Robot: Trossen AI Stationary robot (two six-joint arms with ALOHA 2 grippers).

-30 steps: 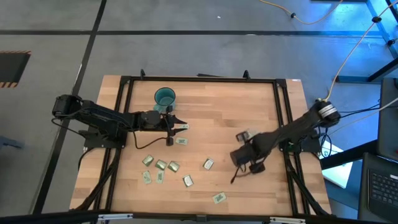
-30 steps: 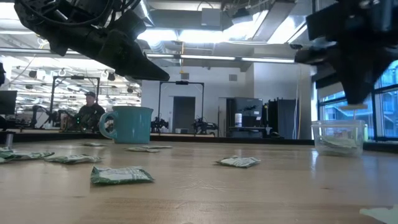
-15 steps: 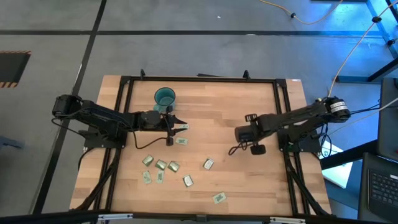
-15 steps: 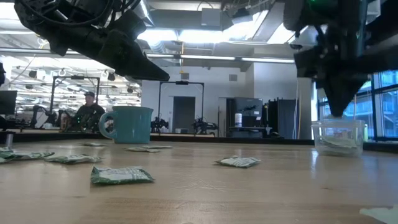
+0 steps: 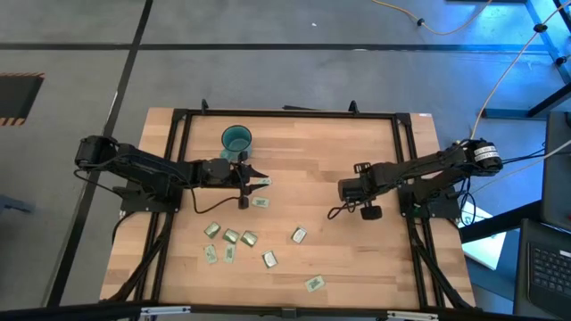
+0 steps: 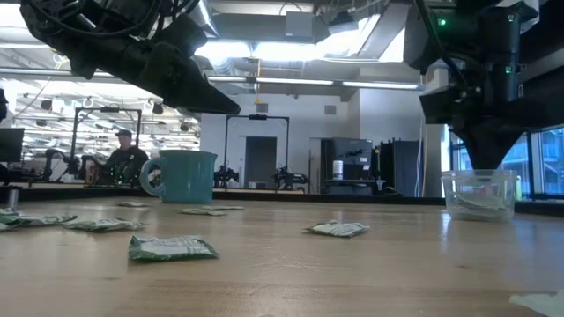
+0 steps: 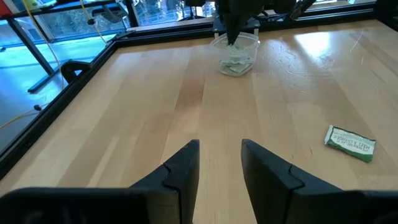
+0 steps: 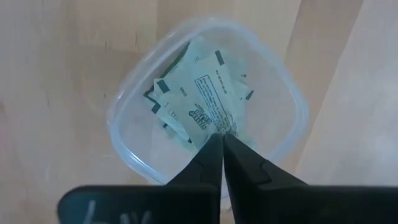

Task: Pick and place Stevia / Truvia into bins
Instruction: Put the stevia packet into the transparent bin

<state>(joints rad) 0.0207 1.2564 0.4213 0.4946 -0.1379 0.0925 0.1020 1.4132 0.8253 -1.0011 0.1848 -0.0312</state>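
We are at the release step: the right tool (image 8: 221, 144) hangs directly above the clear cup (image 8: 124, 106), its two fingers pressed almost together with the corner of a pale green-and-white sachet (image 8: 202, 109) at their tips. To do this step well, we think we should stay centred over the mouth of the cup, open the fingers fully and only then lift straight up, so that the paper does not stick to a finger and come out again. The cup already holds a few sachets, and it looks light, so we should not touch its rim. The left tool (image 5: 255, 182) waits above the desk (image 5: 303, 152) near the teal cup (image 5: 236, 139), with its fingers well apart and nothing between them. The other sachets (image 5: 249, 238) lie loose on the desk, mostly in front of the left arm. From above, the right arm covers the clear cup completely. We cannot tell if the sachet is really clamped or only rests under the tips. How many sachets lie in the cup, and whether the teal cup holds any, is also hard to make out.
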